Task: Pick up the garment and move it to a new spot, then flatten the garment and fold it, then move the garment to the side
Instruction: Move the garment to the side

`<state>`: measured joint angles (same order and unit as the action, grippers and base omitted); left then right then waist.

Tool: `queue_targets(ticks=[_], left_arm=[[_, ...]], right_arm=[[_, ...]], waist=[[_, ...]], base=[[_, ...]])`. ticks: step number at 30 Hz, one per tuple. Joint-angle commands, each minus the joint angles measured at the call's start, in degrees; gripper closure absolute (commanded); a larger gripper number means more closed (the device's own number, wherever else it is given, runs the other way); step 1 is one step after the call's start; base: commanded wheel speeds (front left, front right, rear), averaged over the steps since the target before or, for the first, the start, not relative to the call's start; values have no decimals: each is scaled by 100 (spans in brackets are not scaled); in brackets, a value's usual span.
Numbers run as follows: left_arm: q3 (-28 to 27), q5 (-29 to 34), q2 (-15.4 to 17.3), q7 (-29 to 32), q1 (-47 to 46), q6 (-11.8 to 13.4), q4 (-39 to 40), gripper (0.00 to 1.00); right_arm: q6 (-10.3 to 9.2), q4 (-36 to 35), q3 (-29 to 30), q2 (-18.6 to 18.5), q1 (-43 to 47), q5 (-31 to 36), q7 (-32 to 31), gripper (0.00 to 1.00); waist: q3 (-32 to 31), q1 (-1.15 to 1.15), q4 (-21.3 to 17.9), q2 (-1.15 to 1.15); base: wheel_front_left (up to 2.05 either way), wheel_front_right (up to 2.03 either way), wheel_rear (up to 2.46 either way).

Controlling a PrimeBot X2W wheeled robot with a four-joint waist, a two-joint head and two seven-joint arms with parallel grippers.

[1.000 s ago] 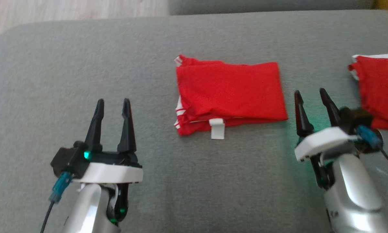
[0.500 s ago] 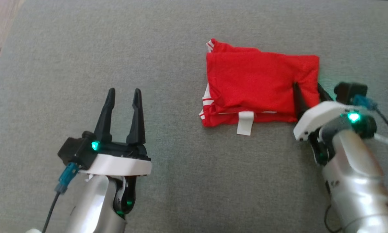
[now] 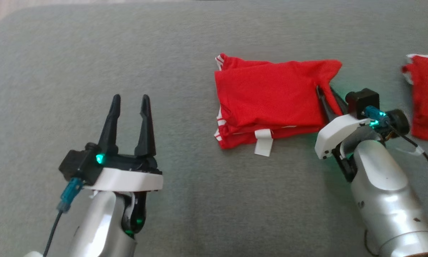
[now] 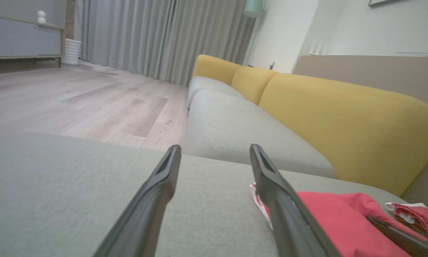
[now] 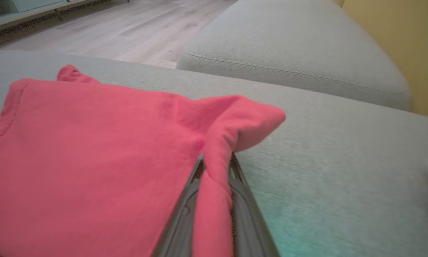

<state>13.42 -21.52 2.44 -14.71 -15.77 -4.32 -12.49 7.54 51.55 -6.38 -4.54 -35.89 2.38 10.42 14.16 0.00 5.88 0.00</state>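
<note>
Red folded garment (image 3: pixel 267 96) (soft, limp, probably light) was pinched at its right edge by the right gripper (image 3: pixel 326 98); the left gripper (image 3: pixel 130 97) was spread, empty.

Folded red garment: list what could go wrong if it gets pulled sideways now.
1. The right gripper pinches only a bunched bit at the edge of the garment, so pulling may undo the fold.
2. A second red garment lies to its right; dragging that way could run into it.

The garment (image 3: pixel 267 96) is soft matt cloth, the cushion (image 3: pixel 128 53) coarse woven fabric.
</note>
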Motion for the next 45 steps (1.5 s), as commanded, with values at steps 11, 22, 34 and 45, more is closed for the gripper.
queue_targets(ticks=[11,22,34,45], left_arm=[[365,16,43,-29,-360,93,434,0],[417,140,43,-29,-632,56,470,0],[361,211,43,-29,-881,-79,379,0],[218,250,43,-29,-871,-139,308,0]], right_arm=[[-5,-1218,-467,-940,-174,121,-179,100],[-5,-2061,-145,-2106,-293,-436,-838,100],[-5,-1629,1076,-2379,-328,-179,-1234,100],[-5,-1403,1730,-2068,-388,349,-905,0]], waist=[[-124,0,-1078,0],[309,0,-1448,0],[798,0,-1276,0],[760,0,-1189,0]], base=[[0,0,0],[0,0,0],[0,0,0],[0,0,0]])
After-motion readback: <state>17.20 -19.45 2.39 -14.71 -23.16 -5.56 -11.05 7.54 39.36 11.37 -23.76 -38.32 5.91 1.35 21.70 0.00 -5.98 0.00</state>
